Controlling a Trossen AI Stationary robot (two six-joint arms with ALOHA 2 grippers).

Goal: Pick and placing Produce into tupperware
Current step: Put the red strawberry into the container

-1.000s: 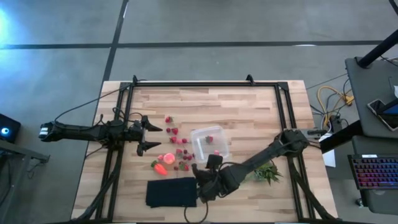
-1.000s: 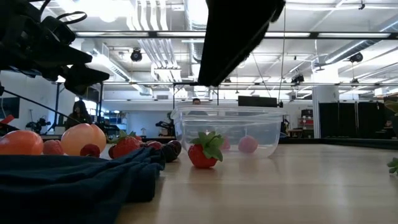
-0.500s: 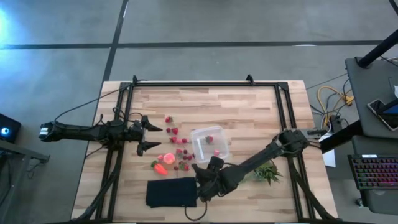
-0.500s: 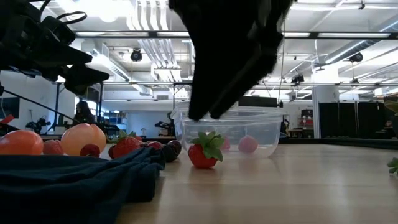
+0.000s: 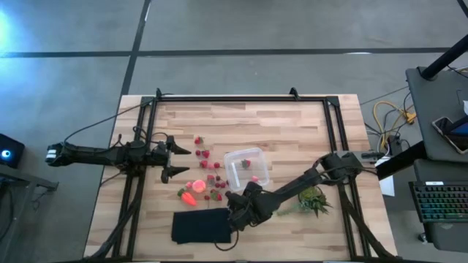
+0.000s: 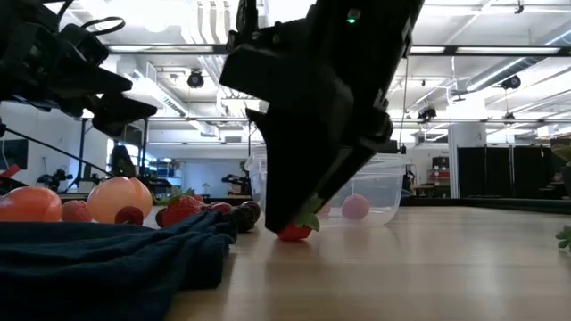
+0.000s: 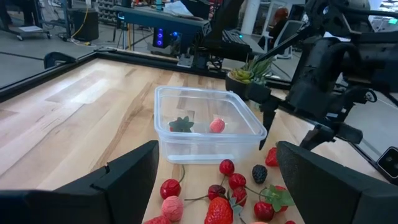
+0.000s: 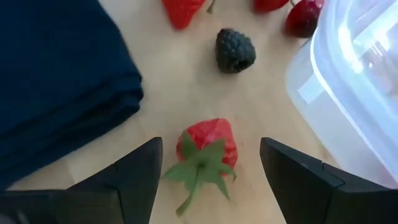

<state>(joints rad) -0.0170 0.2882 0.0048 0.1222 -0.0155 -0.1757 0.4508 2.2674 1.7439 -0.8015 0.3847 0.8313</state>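
Observation:
The clear tupperware (image 5: 246, 169) stands mid-table with a strawberry and a pink ball inside; it also shows in the left wrist view (image 7: 208, 121). Several strawberries and berries (image 5: 208, 172), an orange-red carrot-like piece (image 5: 189, 197) and a pinkish round piece (image 5: 197, 186) lie to its left. My right gripper (image 5: 234, 207) is open and low over the table. Its fingers stand on either side of one strawberry (image 8: 208, 146) by the container's near-left corner, without touching it. The strawberry lies on its side on the wood, leaves toward the gripper. My left gripper (image 5: 179, 162) is open and empty at the table's left.
A dark blue folded cloth (image 5: 201, 225) lies just left of the right gripper, near the front edge. A blackberry (image 8: 235, 50) lies just beyond the strawberry. A green leafy plant (image 5: 314, 199) sits to the right. A black frame (image 5: 241, 98) runs around the table.
My right gripper has come down toward the table and a little toward the far-left. Its open fingers now stand around the strawberry by the container. The strawberry has not moved.

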